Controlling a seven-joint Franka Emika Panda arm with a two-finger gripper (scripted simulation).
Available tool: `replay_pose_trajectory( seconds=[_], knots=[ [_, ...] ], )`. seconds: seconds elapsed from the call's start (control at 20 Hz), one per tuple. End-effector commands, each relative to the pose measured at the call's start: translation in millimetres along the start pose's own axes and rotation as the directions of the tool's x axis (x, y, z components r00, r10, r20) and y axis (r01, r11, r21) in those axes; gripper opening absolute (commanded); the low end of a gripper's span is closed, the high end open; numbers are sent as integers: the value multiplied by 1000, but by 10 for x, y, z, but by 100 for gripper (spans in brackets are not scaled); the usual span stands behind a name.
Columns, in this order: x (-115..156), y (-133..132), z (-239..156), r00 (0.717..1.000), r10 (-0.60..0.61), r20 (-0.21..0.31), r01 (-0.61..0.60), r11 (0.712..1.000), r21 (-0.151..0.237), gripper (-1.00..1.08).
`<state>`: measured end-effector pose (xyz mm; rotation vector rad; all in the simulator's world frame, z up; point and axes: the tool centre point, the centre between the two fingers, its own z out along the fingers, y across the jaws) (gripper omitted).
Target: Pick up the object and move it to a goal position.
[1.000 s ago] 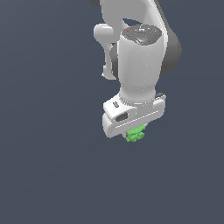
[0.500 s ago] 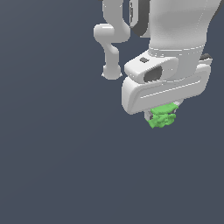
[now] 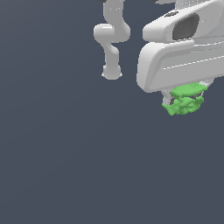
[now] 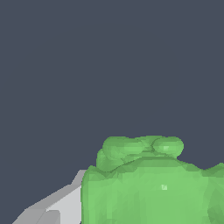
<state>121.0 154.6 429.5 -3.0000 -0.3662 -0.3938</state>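
Note:
The object [image 3: 186, 101] is a small bright green lumpy piece hanging just under the white hand of my arm, high in the exterior view's right. My gripper [image 3: 183, 98] is shut on it, and the fingers are mostly hidden behind the hand and the green piece. Up close in the wrist view the object [image 4: 153, 183] fills much of the picture, with one grey finger [image 4: 61, 205] pressed against its side. Nothing but dark background lies below the object.
My arm's white base and lower links [image 3: 111, 43] stand at the back, to the exterior view's left of the hand. All around is a flat dark grey ground [image 3: 65, 166].
The hand with the green object has risen and come toward the camera, drifting to the exterior view's right and looming larger. The grip on the object has stayed the same.

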Motion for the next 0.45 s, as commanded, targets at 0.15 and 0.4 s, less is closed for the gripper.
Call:
replay_pose_trajectory(
  seconds=[0.15,0.4],
  knots=[
    [60,-46,-108,1000,12,-8,-12,1000,-1,-100],
    [68,-47,-110,1000,12,-8,-12,1000,-1,-100]
  ],
)
